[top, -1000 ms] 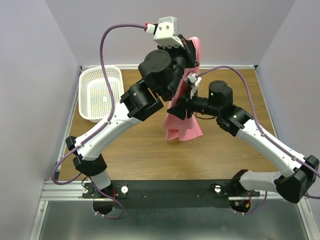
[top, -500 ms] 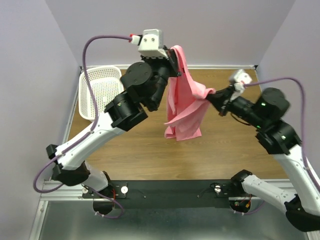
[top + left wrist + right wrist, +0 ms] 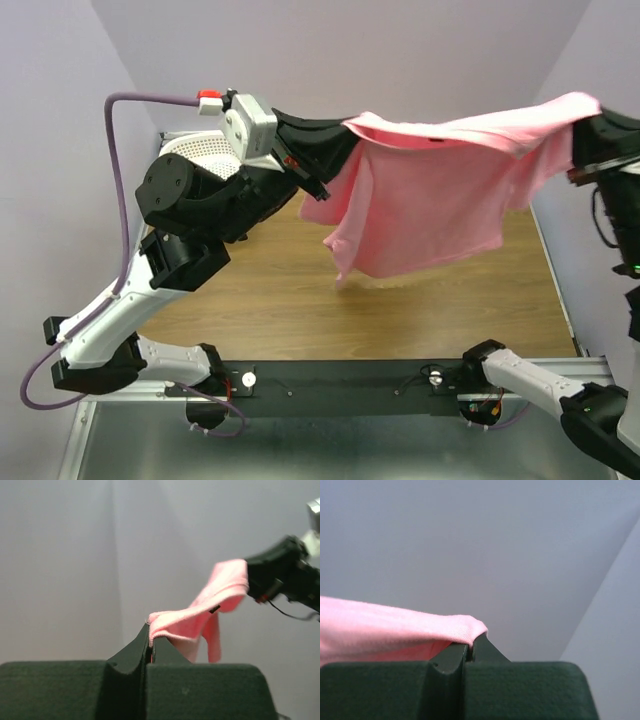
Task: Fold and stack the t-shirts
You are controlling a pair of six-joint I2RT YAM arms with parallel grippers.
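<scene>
The salmon-pink t-shirt (image 3: 430, 195) hangs spread in the air, high above the wooden table, stretched between my two grippers. My left gripper (image 3: 345, 130) is shut on its left top edge; the left wrist view shows the cloth (image 3: 190, 620) pinched between the black fingers (image 3: 131, 650). My right gripper (image 3: 590, 115) is shut on its right top edge; the right wrist view shows the cloth (image 3: 395, 625) clamped at the fingertips (image 3: 487, 647). A small dark label (image 3: 432, 141) shows at the collar. The shirt's lower part hangs loose.
A white perforated basket (image 3: 205, 150) stands at the back left of the wooden table (image 3: 280, 300), mostly behind my left arm. Purple cables loop off both arms. Grey walls close in on three sides.
Both grippers have risen and moved apart, left to the left and right far to the right. The shirt has gone from a hanging bunch to a wide stretched sheet.
</scene>
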